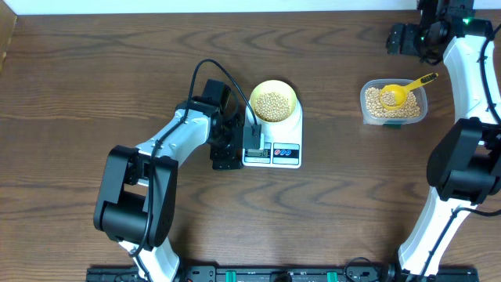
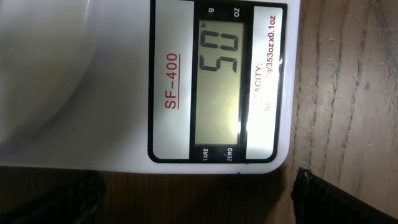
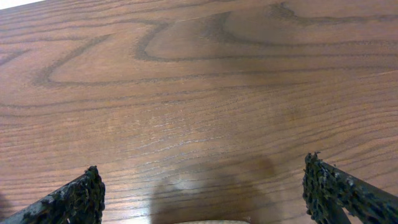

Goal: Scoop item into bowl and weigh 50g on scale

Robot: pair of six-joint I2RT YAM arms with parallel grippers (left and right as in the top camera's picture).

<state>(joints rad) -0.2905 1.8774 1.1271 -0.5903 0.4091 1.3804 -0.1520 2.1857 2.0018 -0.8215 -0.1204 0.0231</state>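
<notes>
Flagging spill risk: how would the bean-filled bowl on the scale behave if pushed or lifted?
Probably light: the display reads 50. The bowl looks rigid and smooth, so it may slide on the scale rather than tip. Loose beans could roll out if tilted.

Dark wood-grain table (image 1: pixel 78 63), clear plastic tub (image 1: pixel 423 110) at right, yellow scoop (image 1: pixel 409 88) seemingly resting inside it

Colours as seen: small round bowl (image 1: pixel 292 93), pale yellow; tiny round beans (image 1: pixel 272 106), tan-beige; flat rectangular scale (image 1: pixel 296 129), white, its display (image 2: pixel 219 81) grey-green with dark digits and red lettering beside it; long-handled plastic scoop (image 1: pixel 407 88), bright yellow; rounded plastic tub (image 1: pixel 394 122), clear; wooden table (image 1: pixel 94 70), dark brown with wavy grain.
</notes>
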